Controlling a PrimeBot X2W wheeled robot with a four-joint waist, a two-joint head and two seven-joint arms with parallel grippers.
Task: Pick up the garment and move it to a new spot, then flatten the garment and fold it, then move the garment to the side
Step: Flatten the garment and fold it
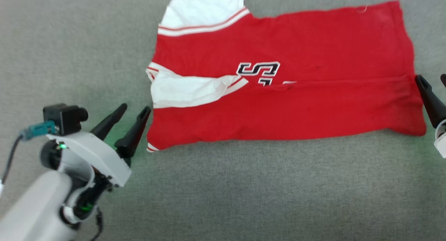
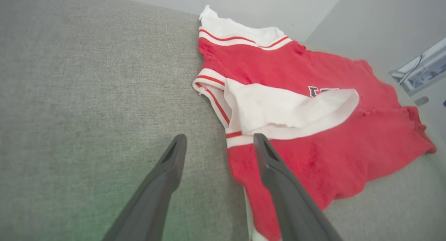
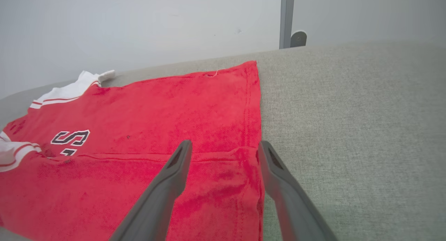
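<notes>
My left claw (image 1: 136, 107) and right claw (image 1: 431, 77) gape empty at the ends of the once-folded red, white-sleeved soft jersey (image 1: 278, 105) near the far edge of the grey table (image 1: 244, 192); the next fold, I judge, needs both ends pinched.

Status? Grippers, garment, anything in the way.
Left gripper open, empty, at sleeve end. Right gripper open, empty, at hem end. Garment flat, near edge folded over. Grey surface around it.
</notes>
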